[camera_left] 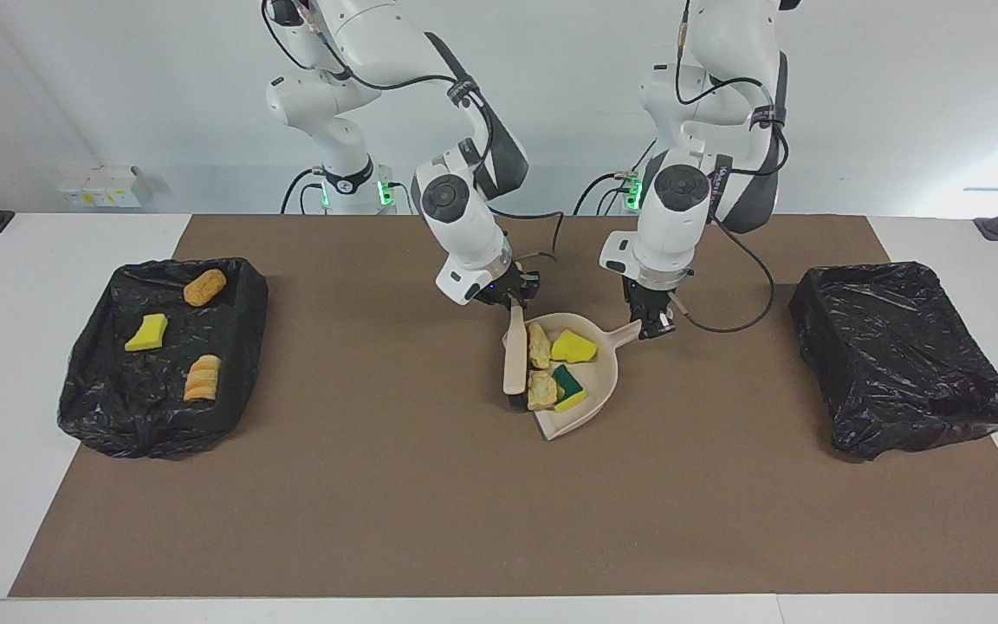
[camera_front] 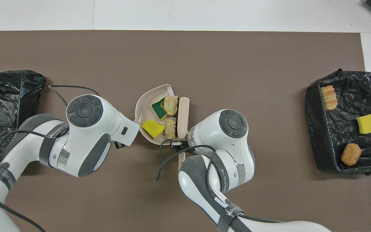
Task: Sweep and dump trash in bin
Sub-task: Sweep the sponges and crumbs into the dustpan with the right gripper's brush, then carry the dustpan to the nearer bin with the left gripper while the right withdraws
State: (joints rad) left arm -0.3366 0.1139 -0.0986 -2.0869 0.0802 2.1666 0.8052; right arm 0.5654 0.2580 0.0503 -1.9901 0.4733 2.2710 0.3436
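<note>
The beige dustpan [camera_left: 596, 377] [camera_front: 145, 108] lies mid-table, and my left gripper [camera_left: 655, 327] is shut on its handle. Inside the pan lies trash: a yellow sponge [camera_left: 574, 347] [camera_front: 152, 128], a yellow-and-green sponge [camera_left: 568, 387] [camera_front: 158, 109] and two pale beige lumps [camera_left: 539, 345] [camera_front: 171, 101]. My right gripper [camera_left: 512, 301] [camera_front: 176, 143] is shut on the handle of the beige brush [camera_left: 515, 360] [camera_front: 183, 111]. The brush stands at the pan's mouth against the lumps. A bin [camera_left: 239, 312] [camera_front: 340, 103] lined with a black bag sits at the right arm's end.
That bin holds an orange-brown lump [camera_left: 204, 286], a yellow sponge [camera_left: 146, 333] and a striped beige lump [camera_left: 203, 378]. A second black-lined bin [camera_left: 902, 355] [camera_front: 5, 96] stands at the left arm's end. A brown mat [camera_left: 464, 503] covers the table.
</note>
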